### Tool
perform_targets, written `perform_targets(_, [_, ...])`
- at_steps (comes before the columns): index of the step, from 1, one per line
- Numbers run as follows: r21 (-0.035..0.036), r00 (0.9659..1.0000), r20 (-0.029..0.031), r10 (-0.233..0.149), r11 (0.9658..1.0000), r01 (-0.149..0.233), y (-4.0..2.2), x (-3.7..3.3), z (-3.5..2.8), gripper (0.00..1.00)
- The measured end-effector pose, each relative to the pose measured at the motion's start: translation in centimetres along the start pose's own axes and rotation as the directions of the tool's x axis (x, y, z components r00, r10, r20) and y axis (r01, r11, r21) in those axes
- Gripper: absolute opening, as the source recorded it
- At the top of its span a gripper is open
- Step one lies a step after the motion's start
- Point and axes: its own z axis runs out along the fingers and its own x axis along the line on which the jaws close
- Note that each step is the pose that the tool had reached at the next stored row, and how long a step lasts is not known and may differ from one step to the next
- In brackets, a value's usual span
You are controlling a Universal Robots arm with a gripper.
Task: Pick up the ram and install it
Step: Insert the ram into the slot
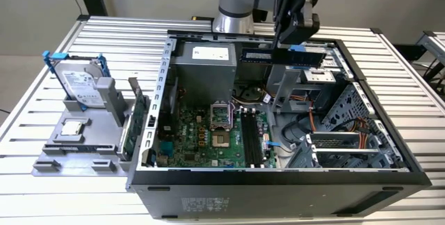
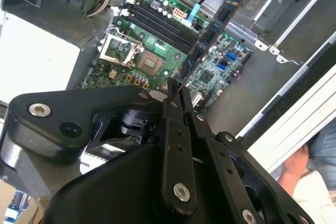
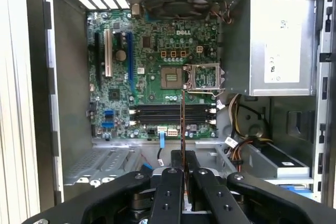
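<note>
My gripper [image 1: 283, 47] hangs over the back of the open computer case [image 1: 278, 175], shut on the ram [image 1: 282, 57]. The ram is a long dark stick with black chips, held level and on edge above the case's upper rim. In the first wrist view the ram [image 3: 182, 121] appears edge-on as a thin line running out from between the fingertips of the gripper [image 3: 182, 157]. In the second wrist view the ram [image 2: 211, 31] slants away from the gripper [image 2: 175, 88] over the green motherboard [image 2: 210, 74]. The black memory slots [image 1: 251, 139] [image 3: 170, 114] [image 2: 157, 23] lie below it, apart from it.
On a grey stand [image 1: 76, 154] at the exterior view's left sit a silver hard drive in a blue frame [image 1: 78, 82] and an upright green card [image 1: 136, 118]. Inside the case are the power supply [image 1: 205, 69], a processor socket [image 1: 219, 116] and orange cables [image 1: 309, 118]. A person's hand [image 2: 302, 167] is beside the case.
</note>
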Motion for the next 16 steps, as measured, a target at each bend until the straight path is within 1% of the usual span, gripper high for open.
perform_targets(8, [0.0,1.0,0.0001,0.007,1.0,-0.007,0.05,-1.97,0.28,0.0])
perform_targets(9, [-0.0001,1.0,0.0002,0.008,1.0,-0.008,0.05,-2.14,0.32,0.0])
perform_targets(12, [-0.0005,1.0,0.0003,0.007,1.0,-0.007,-0.17,-2.12,0.36,0.0])
perform_targets(16, [-0.0006,1.0,0.0005,0.007,1.0,-0.007,-0.2,-2.14,0.42,0.0])
